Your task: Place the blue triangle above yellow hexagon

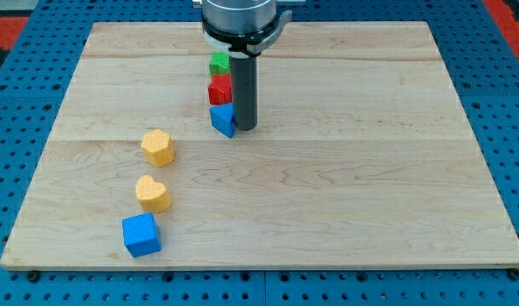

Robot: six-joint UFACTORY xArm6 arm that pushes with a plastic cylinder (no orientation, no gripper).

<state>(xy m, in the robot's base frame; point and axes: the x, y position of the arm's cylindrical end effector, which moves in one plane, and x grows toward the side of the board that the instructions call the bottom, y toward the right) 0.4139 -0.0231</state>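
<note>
The blue triangle lies just above the middle of the wooden board. My tip stands right against its right side, touching or nearly so. The yellow hexagon lies to the left of and a little below the triangle. The rod rises from the tip to the arm's grey flange at the view's top.
A red block and a green block sit in a line straight above the blue triangle, left of the rod. A yellow heart and a blue cube lie below the hexagon near the board's bottom left.
</note>
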